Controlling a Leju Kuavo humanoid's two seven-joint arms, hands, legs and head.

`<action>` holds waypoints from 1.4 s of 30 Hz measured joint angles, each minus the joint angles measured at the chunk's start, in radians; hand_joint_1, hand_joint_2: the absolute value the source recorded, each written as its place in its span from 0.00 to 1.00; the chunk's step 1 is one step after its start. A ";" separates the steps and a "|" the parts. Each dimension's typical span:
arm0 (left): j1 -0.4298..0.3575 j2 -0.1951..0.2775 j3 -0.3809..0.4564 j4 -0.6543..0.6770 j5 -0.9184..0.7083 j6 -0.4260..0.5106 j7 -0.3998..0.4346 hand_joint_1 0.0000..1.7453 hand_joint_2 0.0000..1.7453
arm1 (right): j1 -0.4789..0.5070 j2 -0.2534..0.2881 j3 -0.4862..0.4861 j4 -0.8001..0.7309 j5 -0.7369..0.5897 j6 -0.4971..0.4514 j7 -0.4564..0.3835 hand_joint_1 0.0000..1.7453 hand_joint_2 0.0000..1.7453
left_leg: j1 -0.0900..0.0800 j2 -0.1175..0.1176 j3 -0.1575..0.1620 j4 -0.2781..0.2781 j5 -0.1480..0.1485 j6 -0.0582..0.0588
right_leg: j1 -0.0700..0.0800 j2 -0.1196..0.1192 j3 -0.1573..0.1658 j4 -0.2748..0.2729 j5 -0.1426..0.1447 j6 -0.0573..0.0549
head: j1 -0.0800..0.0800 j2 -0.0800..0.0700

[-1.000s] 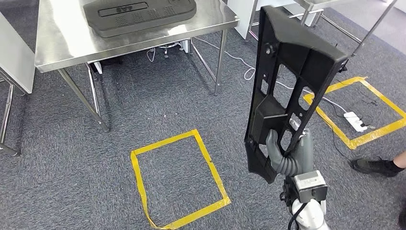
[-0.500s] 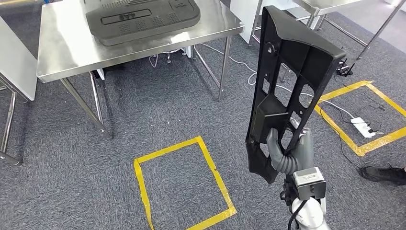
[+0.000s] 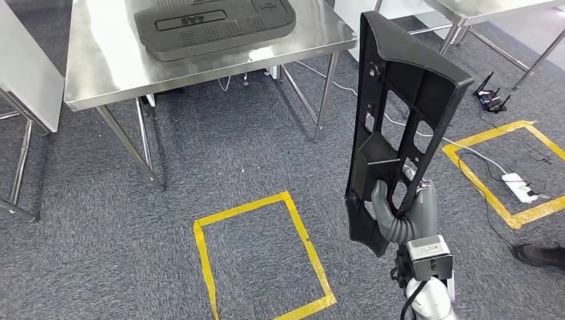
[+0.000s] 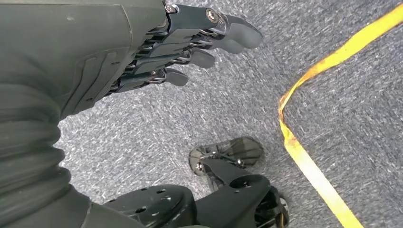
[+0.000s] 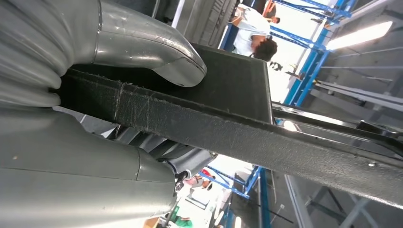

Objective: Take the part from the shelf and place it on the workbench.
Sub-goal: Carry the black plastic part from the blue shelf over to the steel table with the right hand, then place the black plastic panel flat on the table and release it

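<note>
Right robot hand (image 3: 405, 215) clamps the upright black part (image 3: 400, 120); left robot hand (image 4: 157, 52) hangs empty, fingers apart.

The left hand (image 4: 157, 52) hangs over grey carpet (image 4: 237, 104) with its dark fingers (image 4: 223, 35) stretched out and slightly apart — nothing lies in them. A strip of yellow tape (image 4: 304, 156) runs across the carpet beside the hand, bending at a corner (its edge looks a little frayed there) — well apart from the fingertips.
</note>
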State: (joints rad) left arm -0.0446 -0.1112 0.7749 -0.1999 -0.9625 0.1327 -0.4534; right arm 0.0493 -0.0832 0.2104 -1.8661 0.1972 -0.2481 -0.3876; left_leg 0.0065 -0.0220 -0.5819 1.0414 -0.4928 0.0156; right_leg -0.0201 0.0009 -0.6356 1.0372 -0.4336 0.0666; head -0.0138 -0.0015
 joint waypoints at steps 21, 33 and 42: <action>0.002 0.000 0.012 0.000 0.002 -0.003 -0.001 0.00 1.00 | -0.006 0.002 0.000 0.006 0.003 -0.005 0.008 1.00 1.00 | 0.009 0.011 -0.030 0.002 0.033 0.008 | 0.002 0.005 0.041 0.059 -0.094 -0.018 | -0.003 0.000; 0.001 0.000 0.012 0.000 -0.001 0.001 0.007 0.00 1.00 | -0.003 0.002 0.000 0.006 0.003 -0.004 0.001 1.00 1.00 | -0.002 0.001 0.004 -0.003 -0.005 -0.007 | 0.011 0.002 0.012 -0.020 0.005 -0.026 | 0.003 0.000; 0.002 0.001 0.018 0.000 -0.005 0.001 0.016 0.00 1.00 | 0.001 0.012 0.017 0.005 0.046 -0.015 -0.040 1.00 1.00 | 0.010 0.011 -0.128 0.210 -0.045 -0.035 | 0.002 0.005 0.071 -0.030 -0.025 -0.060 | -0.002 0.000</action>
State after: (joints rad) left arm -0.0426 -0.1106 0.7929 -0.2003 -0.9671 0.1335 -0.4377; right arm 0.0499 -0.0715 0.2277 -1.8611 0.2434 -0.2630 -0.4280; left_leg 0.0162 -0.0106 -0.7100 1.2512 -0.5377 -0.0193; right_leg -0.0185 0.0054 -0.5650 1.0072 -0.4588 0.0061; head -0.0160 -0.0015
